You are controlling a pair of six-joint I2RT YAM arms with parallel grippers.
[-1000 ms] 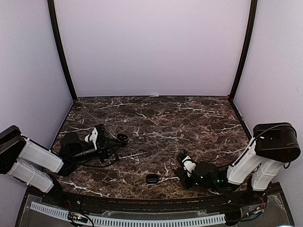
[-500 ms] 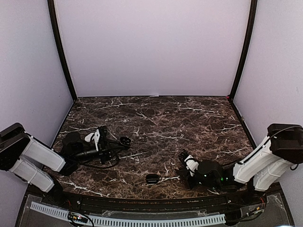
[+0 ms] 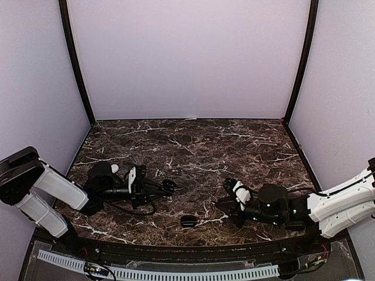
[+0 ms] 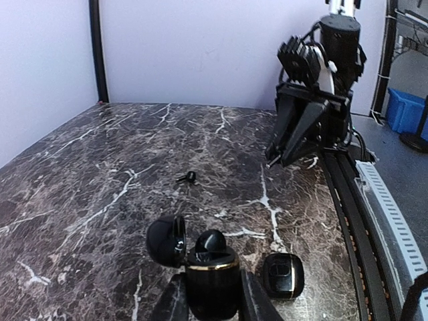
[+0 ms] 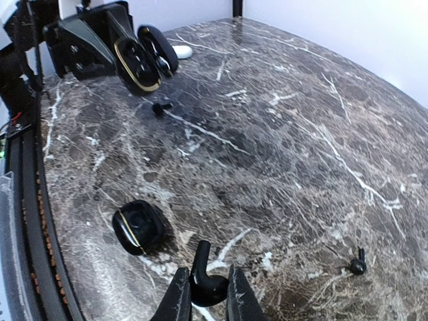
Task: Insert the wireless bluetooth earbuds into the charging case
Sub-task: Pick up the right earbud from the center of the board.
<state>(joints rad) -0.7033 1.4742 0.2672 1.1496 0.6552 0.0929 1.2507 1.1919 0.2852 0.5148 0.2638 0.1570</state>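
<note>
My left gripper (image 4: 211, 284) is shut on an open black charging case (image 4: 210, 264) with a gold rim, its lid (image 4: 165, 242) swung to the left. One black bud sits in the case. In the top view this gripper (image 3: 166, 187) is left of centre. My right gripper (image 5: 205, 279) is shut on a black earbud (image 5: 200, 259), stem up, well above the marble. It is near the front in the top view (image 3: 224, 204). Loose black earbuds lie on the marble (image 4: 186, 177) (image 5: 358, 265).
A closed black case (image 3: 188, 221) with a gold line lies on the marble near the front edge, between the two grippers (image 4: 281, 275) (image 5: 138, 227). A small white oval thing (image 5: 180, 51) lies behind the left gripper. Purple walls enclose the table.
My left gripper has moved right toward the table's middle with the open case. My right arm has stretched out, and its gripper has risen with the earbud in it.
</note>
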